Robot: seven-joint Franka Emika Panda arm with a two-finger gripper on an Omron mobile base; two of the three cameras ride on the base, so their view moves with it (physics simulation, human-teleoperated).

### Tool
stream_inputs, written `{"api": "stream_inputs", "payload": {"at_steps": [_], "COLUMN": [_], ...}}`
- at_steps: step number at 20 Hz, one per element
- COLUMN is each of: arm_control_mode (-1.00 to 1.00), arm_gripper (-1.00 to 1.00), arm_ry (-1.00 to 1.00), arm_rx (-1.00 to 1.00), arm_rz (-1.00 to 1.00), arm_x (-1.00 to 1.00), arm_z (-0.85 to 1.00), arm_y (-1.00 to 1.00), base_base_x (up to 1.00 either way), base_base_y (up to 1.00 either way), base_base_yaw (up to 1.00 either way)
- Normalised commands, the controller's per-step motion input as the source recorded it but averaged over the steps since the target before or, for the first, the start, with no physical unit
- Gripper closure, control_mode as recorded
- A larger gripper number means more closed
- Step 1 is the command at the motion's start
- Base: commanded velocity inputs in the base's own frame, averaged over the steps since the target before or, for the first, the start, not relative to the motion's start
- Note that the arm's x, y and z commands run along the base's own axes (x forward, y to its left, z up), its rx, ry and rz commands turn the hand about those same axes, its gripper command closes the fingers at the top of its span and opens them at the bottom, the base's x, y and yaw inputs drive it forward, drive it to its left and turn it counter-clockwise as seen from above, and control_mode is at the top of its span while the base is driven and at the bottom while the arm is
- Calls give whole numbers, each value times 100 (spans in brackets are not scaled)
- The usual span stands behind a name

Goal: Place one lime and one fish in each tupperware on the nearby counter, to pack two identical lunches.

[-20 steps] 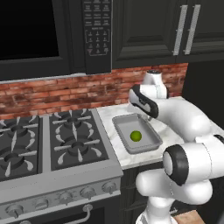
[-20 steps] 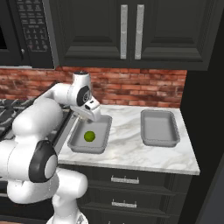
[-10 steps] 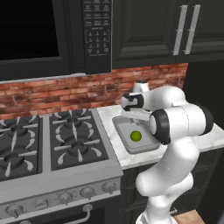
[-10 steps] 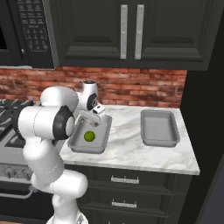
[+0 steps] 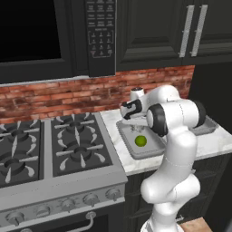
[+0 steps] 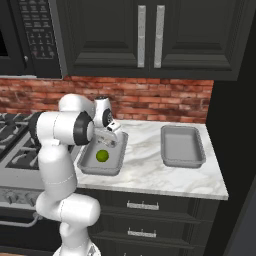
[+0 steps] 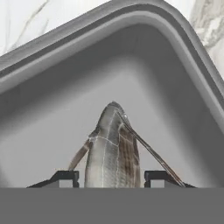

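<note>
On the marble counter [image 6: 145, 167] stand two grey tupperware. The left tupperware [image 6: 86, 167] [image 5: 127, 140] holds a green lime [image 6: 102, 156] [image 5: 141, 141] near its front. My gripper [image 6: 108, 141] [image 5: 132, 127] reaches down into its back end. In the hand view a silvery brown-striped fish [image 7: 111, 148] points toward a tray corner [image 7: 131, 17], between my gripper's [image 7: 111, 177] fingertips [image 7: 65, 177]. The jaws stand slightly open, with a thin gap on each side of the fish. The right tupperware [image 6: 182, 146] [image 5: 207, 128] has nothing in it.
A black gas stove [image 5: 50, 145] adjoins the counter on the left. A red brick wall [image 6: 160, 102] runs behind, with dark cabinets [image 6: 150, 35] and a microwave [image 5: 54, 31] above. Black drawers [image 6: 145, 220] sit under the counter's front edge.
The arm has reached forward and the hand has dropped lower into the back of the left tupperware. The jaws have parted a little around the fish. The lime has stayed put.
</note>
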Motion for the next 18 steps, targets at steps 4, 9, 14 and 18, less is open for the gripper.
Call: {"api": "stream_inputs", "payload": {"at_steps": [4,9,14,18], "arm_control_mode": [-100,-100,-100,-100], "arm_gripper": [-100,-100,-100,-100], "arm_ry": [-1,-6,-28,-42], "arm_rx": [0,1,0,0], "arm_rz": [0,0,0,0], "arm_x": [-10,-58,-100,-80], "arm_z": [13,33,13,96], "arm_y": [0,0,0,0], "base_base_x": [0,0,0,0], "base_base_y": [0,0,0,0], "base_base_yaw": [0,0,0,0]}}
